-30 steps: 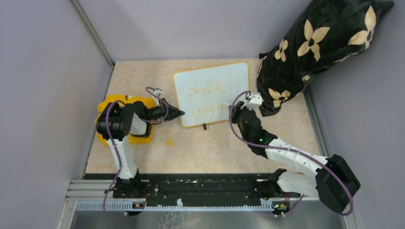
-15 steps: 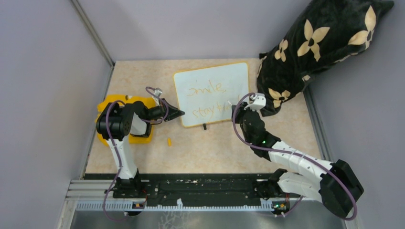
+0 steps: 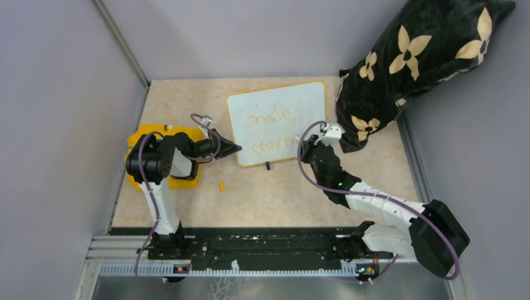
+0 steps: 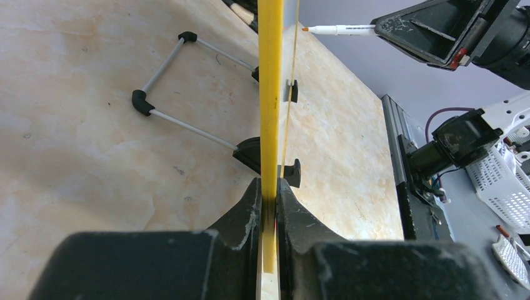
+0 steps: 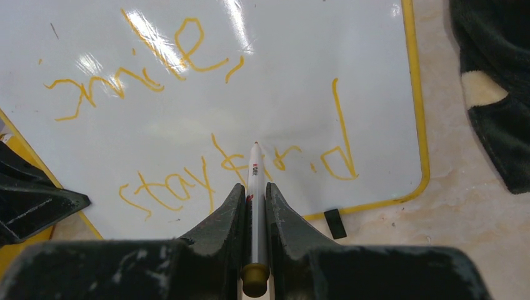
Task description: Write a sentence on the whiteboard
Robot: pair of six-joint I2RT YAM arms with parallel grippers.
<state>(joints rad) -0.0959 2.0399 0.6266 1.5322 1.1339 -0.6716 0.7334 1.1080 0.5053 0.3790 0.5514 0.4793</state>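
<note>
- Small orange cap-like piece [image 3: 221, 185] lies loose on the beige marbled table [image 3: 269, 200], near side, btwn the two arms.
- Flat yellow cloth-like piece [image 3: 139, 136] sits under the L arm's elbow, at the table's left.
- L gripper [image 4: 270, 187]: fingers pinched tight on the left rim of the small white rounded-corner whiteboard w/ thin yellow-orange rim [image 3: 297, 99]. L wrist cam sees that rim edge-on, clamped btwn both pads.
- Thin wire stand w/ black corner pieces [image 4: 181, 81] juts from the board's back onto the table.
- R gripper [image 5: 253, 187]: clenched round a slim white marker w/ orange tip [image 5: 254, 167], which points away along the fingers.
- Marker tip is over the lower line's right half. From the L wrist cam it's just beside the board face; can't tell if touching.
- Thin orange-yellow cursive sentence [image 5: 226, 159]: two lines on the board, approx "smile" above, "stay tired" below.
- Board is mid-table, toward the far side.
- Black velvet pillow w/ cream flower shapes [image 3: 425, 50] fills the far R corner, just beside the board's right edge.
</note>
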